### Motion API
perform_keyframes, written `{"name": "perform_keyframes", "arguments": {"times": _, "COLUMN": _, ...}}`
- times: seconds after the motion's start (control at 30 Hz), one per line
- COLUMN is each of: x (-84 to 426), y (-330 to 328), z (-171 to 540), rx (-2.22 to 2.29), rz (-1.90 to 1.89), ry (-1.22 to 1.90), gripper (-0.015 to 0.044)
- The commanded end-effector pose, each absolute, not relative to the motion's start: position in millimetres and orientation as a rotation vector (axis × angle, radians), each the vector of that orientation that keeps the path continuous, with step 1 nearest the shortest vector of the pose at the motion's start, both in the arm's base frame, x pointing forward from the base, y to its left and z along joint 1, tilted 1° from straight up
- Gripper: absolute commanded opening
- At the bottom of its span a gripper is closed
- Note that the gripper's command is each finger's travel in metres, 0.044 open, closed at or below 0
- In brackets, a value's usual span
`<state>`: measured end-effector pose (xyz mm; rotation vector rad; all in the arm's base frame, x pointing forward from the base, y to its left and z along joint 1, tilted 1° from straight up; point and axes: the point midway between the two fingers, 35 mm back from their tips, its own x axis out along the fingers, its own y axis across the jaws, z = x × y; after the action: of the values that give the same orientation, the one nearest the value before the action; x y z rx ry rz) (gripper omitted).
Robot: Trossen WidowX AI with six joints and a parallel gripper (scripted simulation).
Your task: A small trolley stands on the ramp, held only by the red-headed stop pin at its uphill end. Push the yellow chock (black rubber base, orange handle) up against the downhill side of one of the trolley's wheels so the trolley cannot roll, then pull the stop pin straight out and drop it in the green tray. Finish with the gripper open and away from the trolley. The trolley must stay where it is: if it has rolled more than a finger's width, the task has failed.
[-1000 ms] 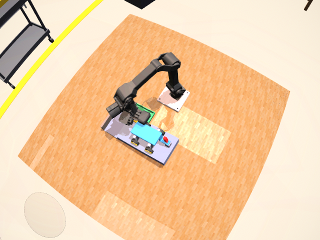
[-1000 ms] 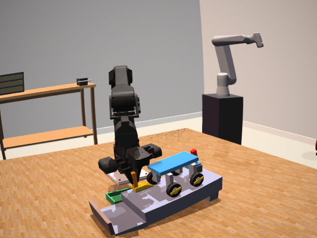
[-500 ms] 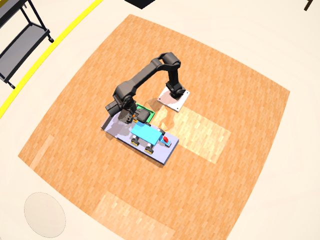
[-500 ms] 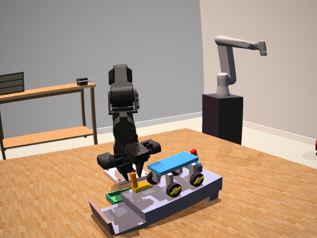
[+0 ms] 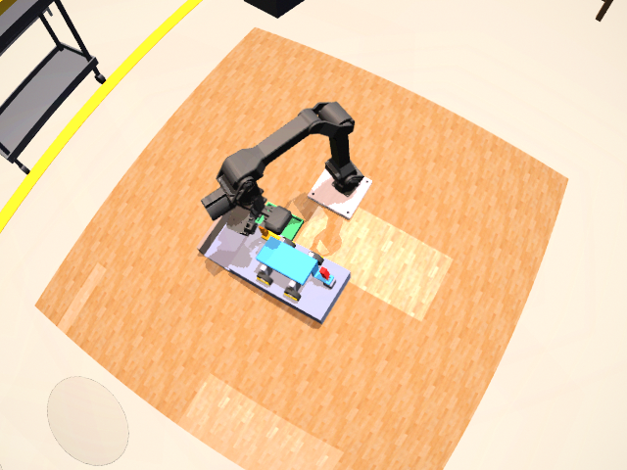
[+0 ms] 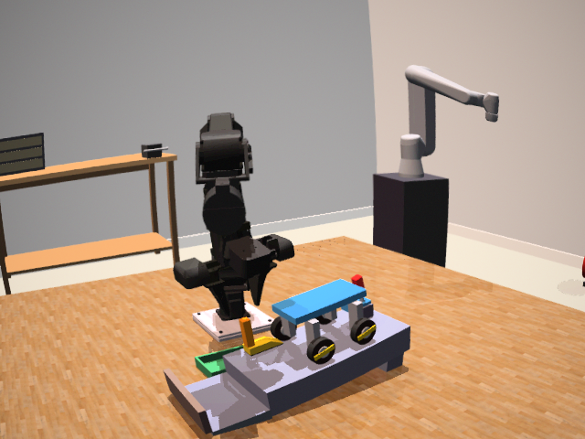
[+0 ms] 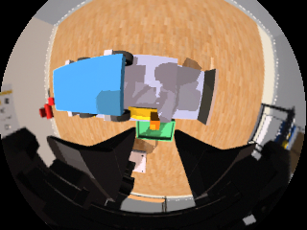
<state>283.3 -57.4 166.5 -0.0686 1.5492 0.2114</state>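
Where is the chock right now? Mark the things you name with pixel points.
In the exterior view, the chock (image 5: 271,234) (image 6: 262,345) (image 7: 142,113) sits on the ramp (image 5: 311,308) (image 6: 340,369) (image 7: 144,62), at the trolley's (image 5: 287,258) (image 6: 319,300) (image 7: 88,83) downhill end, beside the tray (image 5: 294,229) (image 6: 207,364) (image 7: 168,137).

Chock handle (image 5: 263,231) (image 6: 246,332) (image 7: 154,124) rises beside the trolley (image 5: 287,259) (image 6: 319,299) (image 7: 88,85).

In the exterior view, a grey wall (image 6: 283,94) stands behind, and a beige wall (image 6: 472,47) is at two o'clock. At nine o'clock there is a wooden workbench (image 6: 85,165) with a lower shelf. At two o'clock, a pale grey robot arm (image 6: 421,113) stands on a dark pedestal (image 6: 409,217). The floor (image 5: 354,379) (image 6: 449,354) (image 7: 158,29) has wood pattern, with bright light patches. In the top view, a yellow stripe (image 5: 109,88) passes at ten o'clock, beside a dark cart (image 5: 95,61).
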Motion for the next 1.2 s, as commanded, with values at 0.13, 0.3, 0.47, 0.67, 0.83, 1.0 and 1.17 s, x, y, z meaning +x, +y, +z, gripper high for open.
{"name": "perform_keyframes", "arguments": {"times": 0.13, "x": 300.7, "y": -62.9, "z": 180.1, "rx": -0.036, "rz": 0.144, "ry": 1.436, "gripper": 0.019}}
{"name": "perform_keyframes", "arguments": {"times": 0.3, "x": 306.5, "y": -37.4, "z": 185.4, "rx": 0.129, "rz": 0.043, "ry": 1.444, "gripper": 0.019}}
{"name": "perform_keyframes", "arguments": {"times": 0.47, "x": 309.5, "y": -12.3, "z": 189.6, "rx": 0.291, "rz": -0.056, "ry": 1.454, "gripper": 0.019}}
{"name": "perform_keyframes", "arguments": {"times": 0.67, "x": 310.1, "y": 17.6, "z": 194.7, "rx": 0.485, "rz": -0.182, "ry": 1.469, "gripper": 0.019}}
{"name": "perform_keyframes", "arguments": {"times": 0.83, "x": 308.2, "y": 40.3, "z": 198.6, "rx": 0.648, "rz": -0.301, "ry": 1.486, "gripper": 0.019}}
{"name": "perform_keyframes", "arguments": {"times": 1.0, "x": 304.5, "y": 62.9, "z": 202.5, "rx": 0.805, "rz": -0.428, "ry": 1.501, "gripper": 0.019}}
{"name": "perform_keyframes", "arguments": {"times": 1.17, "x": 299.1, "y": 85.1, "z": 206.5, "rx": 0.957, "rz": -0.565, "ry": 1.51, "gripper": 0.019}}
